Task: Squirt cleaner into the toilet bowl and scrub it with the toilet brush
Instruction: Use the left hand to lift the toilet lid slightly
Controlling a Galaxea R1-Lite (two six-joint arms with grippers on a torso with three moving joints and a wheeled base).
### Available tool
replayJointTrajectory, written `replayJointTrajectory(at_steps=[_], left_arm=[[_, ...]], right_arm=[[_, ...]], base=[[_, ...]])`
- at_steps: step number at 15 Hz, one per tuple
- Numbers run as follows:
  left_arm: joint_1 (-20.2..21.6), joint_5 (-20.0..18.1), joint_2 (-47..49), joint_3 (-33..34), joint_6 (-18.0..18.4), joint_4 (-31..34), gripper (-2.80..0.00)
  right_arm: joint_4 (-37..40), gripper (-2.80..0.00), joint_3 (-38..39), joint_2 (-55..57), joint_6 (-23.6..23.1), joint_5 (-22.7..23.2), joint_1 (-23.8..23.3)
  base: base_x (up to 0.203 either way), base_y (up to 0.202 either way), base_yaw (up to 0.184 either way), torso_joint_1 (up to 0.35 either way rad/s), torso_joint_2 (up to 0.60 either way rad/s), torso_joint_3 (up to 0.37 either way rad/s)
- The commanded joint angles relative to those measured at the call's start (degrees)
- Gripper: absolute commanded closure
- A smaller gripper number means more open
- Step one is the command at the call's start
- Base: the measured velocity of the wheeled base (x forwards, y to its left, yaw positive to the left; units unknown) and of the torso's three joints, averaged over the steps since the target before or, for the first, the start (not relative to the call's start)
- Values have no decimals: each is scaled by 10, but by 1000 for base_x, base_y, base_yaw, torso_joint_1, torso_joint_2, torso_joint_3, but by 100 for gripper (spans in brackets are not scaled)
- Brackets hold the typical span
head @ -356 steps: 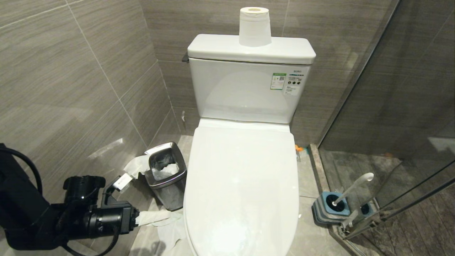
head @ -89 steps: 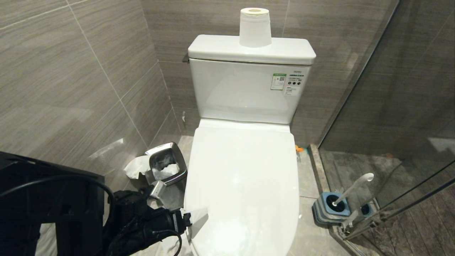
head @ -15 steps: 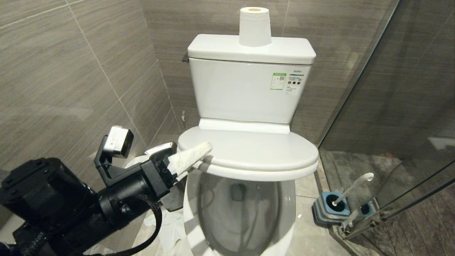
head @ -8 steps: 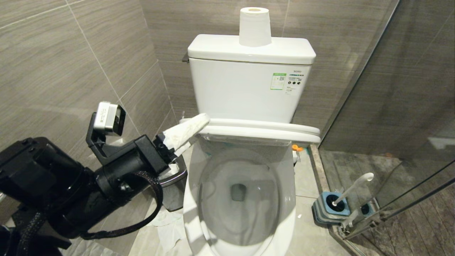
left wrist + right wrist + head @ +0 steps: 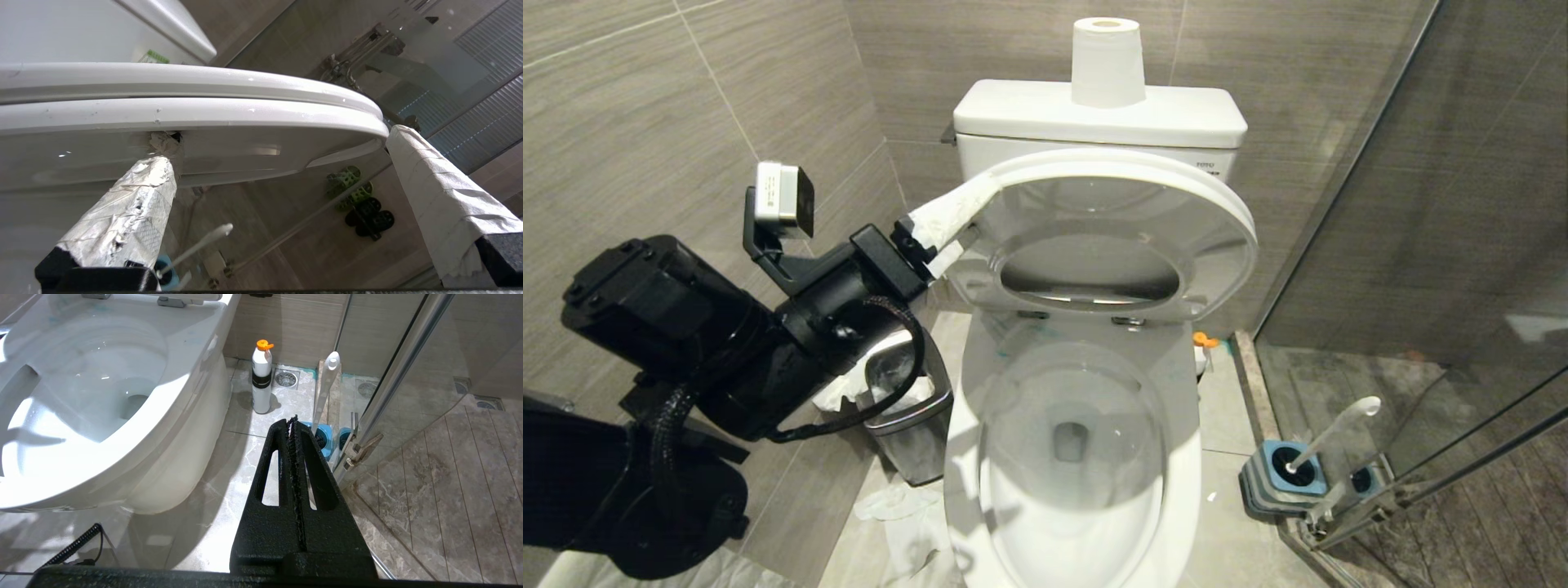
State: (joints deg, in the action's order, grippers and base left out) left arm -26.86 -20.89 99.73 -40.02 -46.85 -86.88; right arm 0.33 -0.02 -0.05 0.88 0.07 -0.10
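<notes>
My left gripper [image 5: 960,214], spread wide, props the toilet bowl [image 5: 1078,457] seat up (grey tiled walls, marble floor [image 5: 229,482]); my right gripper [image 5: 292,421] hangs closed, empty.

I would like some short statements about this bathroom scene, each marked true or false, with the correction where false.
1. The toilet bowl is uncovered, its seat and lid raised. True.
2. The left gripper holds the cleaner. False: the bottle stands on the floor beside the toilet.
3. The toilet brush sits in its holder. True.
4. The right gripper is open. False: it is shut.
5. A paper roll stands on the tank. True.
</notes>
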Motion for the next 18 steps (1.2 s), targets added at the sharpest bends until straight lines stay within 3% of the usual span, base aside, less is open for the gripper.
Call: replayJointTrajectory(at_steps=[1, 8, 11, 14, 18], left_arm=[[20, -2, 35, -52, -3, 1, -280], [60, -78, 83, -170, 3, 31, -280], [68, -106, 106, -187, 33, 28, -280], [67, -112, 129, -201, 66, 28, -280], [65, -112, 165, -250, 81, 9, -280]], right_arm=[[0, 0, 0, 0, 0, 0, 1], [0, 0, 0, 0, 0, 0, 0], [0, 0, -1, 0, 0, 0, 0], [0, 0, 0, 0, 0, 0, 0], [0, 0, 0, 0, 0, 0, 1]], base=[[0, 0, 0, 0, 0, 0], [0, 0, 0, 0, 0, 0], [0, 0, 0, 0, 0, 0], [0, 0, 0, 0, 0, 0], [0, 0, 0, 0, 0, 0]])
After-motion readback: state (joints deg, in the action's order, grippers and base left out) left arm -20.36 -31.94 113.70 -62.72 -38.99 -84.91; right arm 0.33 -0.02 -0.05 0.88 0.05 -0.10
